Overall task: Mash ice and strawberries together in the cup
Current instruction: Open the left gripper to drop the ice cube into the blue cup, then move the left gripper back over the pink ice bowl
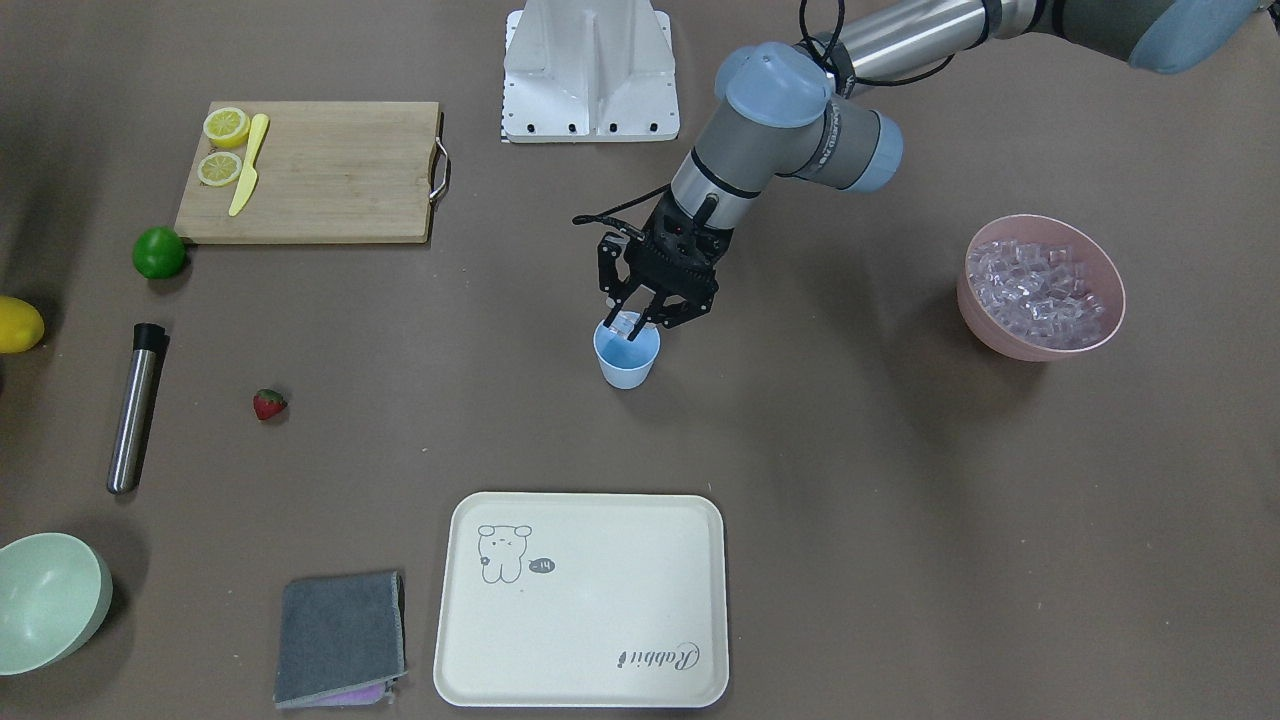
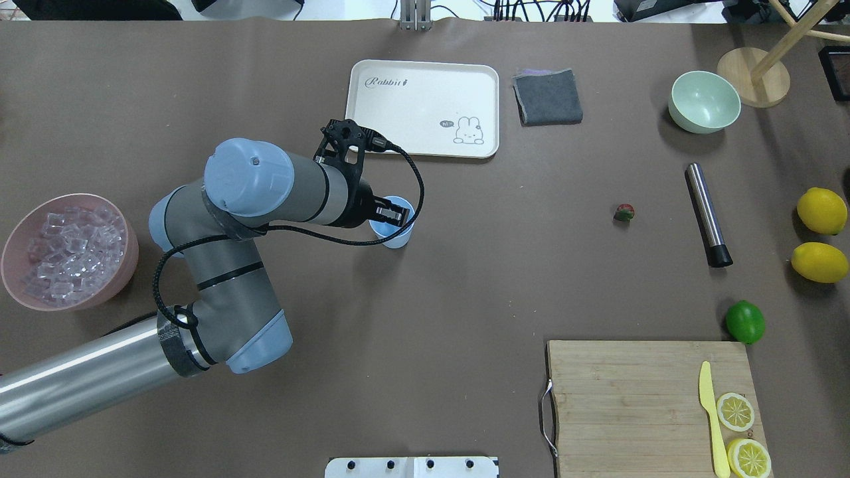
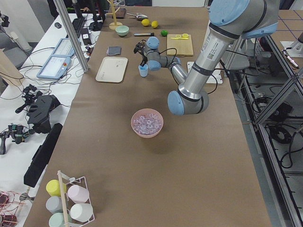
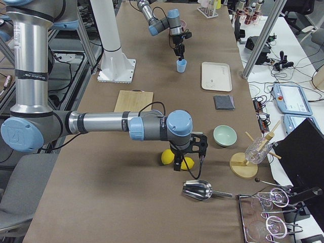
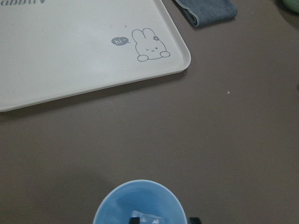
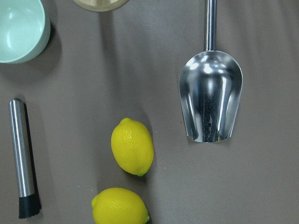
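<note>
The light-blue cup (image 1: 628,364) stands mid-table, also in the overhead view (image 2: 398,236) and the left wrist view (image 5: 140,200). My left gripper (image 1: 632,322) hangs right over its mouth, fingers opening to release a clear ice cube (image 1: 628,321). More ice (image 1: 1040,290) fills the pink bowl (image 1: 975,305). The strawberry (image 1: 268,404) lies alone on the table, far from the cup (image 2: 624,212). My right gripper (image 4: 178,164) hovers above two lemons (image 6: 132,146) at the table's end; I cannot tell whether it is open or shut.
A steel muddler (image 1: 135,410) lies near the strawberry. A cream tray (image 1: 585,600), grey cloth (image 1: 340,635) and pale green bowl (image 1: 50,600) are on the operators' side. A cutting board (image 1: 320,170) with lemon halves and a knife, a lime (image 1: 159,252), and a metal scoop (image 6: 211,100) are around.
</note>
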Tool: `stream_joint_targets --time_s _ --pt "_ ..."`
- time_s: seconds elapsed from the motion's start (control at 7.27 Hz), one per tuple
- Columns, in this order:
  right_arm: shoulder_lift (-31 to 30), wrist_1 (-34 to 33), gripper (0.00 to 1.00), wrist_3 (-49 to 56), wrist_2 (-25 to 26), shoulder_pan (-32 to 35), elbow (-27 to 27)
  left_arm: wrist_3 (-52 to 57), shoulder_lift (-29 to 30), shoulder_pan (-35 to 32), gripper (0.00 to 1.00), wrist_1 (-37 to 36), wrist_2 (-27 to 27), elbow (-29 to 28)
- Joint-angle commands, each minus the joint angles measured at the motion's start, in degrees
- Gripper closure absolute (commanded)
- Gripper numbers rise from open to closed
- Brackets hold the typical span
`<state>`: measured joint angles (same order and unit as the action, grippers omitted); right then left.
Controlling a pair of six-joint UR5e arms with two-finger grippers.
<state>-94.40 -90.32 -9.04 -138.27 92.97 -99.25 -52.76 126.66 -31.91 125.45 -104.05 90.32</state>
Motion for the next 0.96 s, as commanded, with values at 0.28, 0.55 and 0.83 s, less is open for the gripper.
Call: stream_joint_targets --time_s 0.28,0.55,0.83 --pt "-0.2 0.1 0.00 0.0 -0.2 0.0 -0.4 1.7 -9.1 -5.9 0.03 -1.5 -6.1 9.9" --pt "0.1 0.0 0.00 -0.1 -0.3 0.0 -0.9 7.5 -20.1 -16.8 0.03 -5.0 -14.5 18.9" --pt "0.3 0.0 0.00 0.0 -0.7 0.0 -1.4 11.6 -32.4 -23.9 0.03 -5.0 -17.3 24.9"
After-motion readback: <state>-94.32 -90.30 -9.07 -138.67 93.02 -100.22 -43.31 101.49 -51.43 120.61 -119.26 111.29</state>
